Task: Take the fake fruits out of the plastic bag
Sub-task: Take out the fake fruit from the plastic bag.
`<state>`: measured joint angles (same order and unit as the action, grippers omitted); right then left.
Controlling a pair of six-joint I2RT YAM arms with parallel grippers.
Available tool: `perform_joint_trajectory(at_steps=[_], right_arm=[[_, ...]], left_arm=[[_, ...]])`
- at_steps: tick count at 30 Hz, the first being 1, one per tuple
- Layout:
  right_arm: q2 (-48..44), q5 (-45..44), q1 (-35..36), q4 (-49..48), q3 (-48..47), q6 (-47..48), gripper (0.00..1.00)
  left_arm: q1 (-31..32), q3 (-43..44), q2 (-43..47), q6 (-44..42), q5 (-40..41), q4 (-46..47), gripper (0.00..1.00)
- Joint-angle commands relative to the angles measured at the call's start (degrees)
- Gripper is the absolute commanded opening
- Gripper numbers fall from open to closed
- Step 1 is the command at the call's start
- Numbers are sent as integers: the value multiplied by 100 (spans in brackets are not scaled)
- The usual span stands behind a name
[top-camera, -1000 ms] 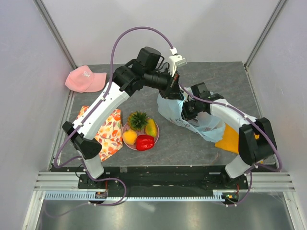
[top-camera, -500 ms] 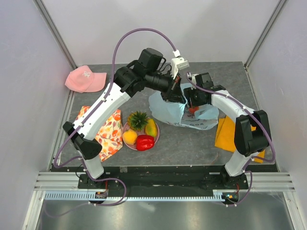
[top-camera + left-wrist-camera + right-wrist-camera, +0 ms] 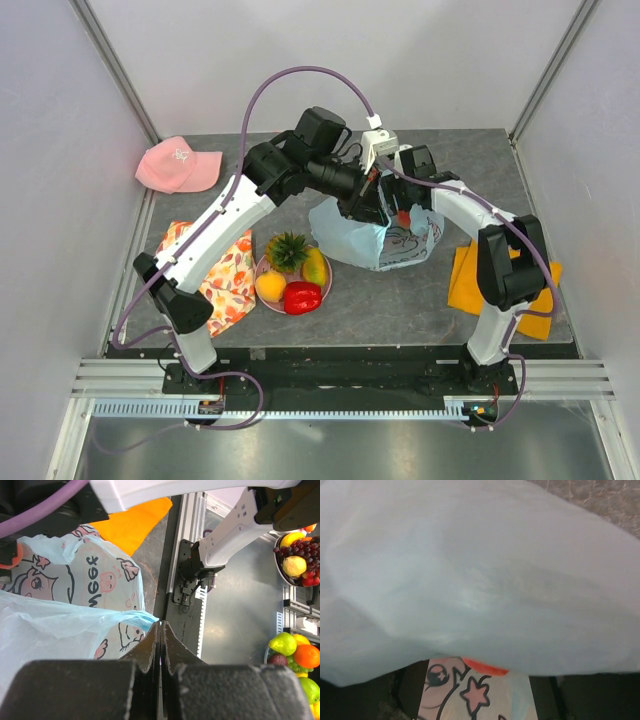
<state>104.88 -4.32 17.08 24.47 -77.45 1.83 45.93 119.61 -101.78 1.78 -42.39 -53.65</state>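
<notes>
The light-blue plastic bag [image 3: 378, 245] with its cartoon print stands bunched at the table's middle. My left gripper [image 3: 367, 198] holds its upper edge; in the left wrist view the jaws [image 3: 161, 626] are pressed together with the bag's film [image 3: 75, 630] caught at their tips. My right gripper [image 3: 404, 216] points down at the bag's top right. In the right wrist view the bag [image 3: 480, 570] fills the picture, and the dark fingers [image 3: 409, 690] stand wide apart with printed film between them. An orange-red sliver [image 3: 486, 666] shows under the film. Left of the bag, a pink plate [image 3: 325, 282] carries a pineapple [image 3: 288, 250], a mango [image 3: 315, 266], a yellow-orange fruit [image 3: 270, 287] and a red pepper [image 3: 302, 297].
A pink cap [image 3: 178, 165] lies at the back left. A floral cloth [image 3: 228, 275] lies under the left arm, and a flat orange cloth [image 3: 500, 285] lies by the right arm. Beyond the table's near rail [image 3: 192, 555], bowls of other fruit [image 3: 295, 655] stand.
The right gripper has moved low over the table toward its back, its jaws spreading. The bag has bunched up leftward, uncovering the orange cloth. The left gripper keeps its hold.
</notes>
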Motion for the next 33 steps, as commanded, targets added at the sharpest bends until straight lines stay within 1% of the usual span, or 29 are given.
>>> perform_joint_trajectory(at_steps=[1,3,7,13,19,22,24,25,26,27,30,32,33], right_arm=[[384,-351,-3,295,-156,169,75],[428,-324,-21,435,-183,187,72],[340,-342,-47,629,-69,248,71],[287,-500,-73,989,134,397,75],[-38,-412,-100,1349,204,582,78],[-99,-342,-100,1542,309,635,77],[-161,-272,-100,1605,458,740,65],[-178,-106,-117,1674,511,793,58],[-257,-44,-143,1693,546,819,45],[-318,61,-170,1719,573,828,40],[-678,422,-275,1859,442,837,32],[-1081,1008,-363,1982,345,872,27],[-1223,1134,-363,2018,240,933,26]], left_arm=[[83,45,62,-169,-226,21,1],[83,62,61,-161,-208,21,2],[83,45,53,-319,-129,-5,2],[83,97,-26,-371,73,-14,2],[74,106,-44,-398,108,-14,2],[74,159,-88,-398,143,-5,2],[74,194,-132,-415,178,-14,2],[74,238,-149,-415,187,-14,2],[74,247,-158,-433,205,-14,2],[74,273,-167,-433,222,-14,1],[65,282,-158,-477,319,-23,2],[65,273,-150,-529,372,-23,2],[56,264,-149,-547,442,-32,2]])
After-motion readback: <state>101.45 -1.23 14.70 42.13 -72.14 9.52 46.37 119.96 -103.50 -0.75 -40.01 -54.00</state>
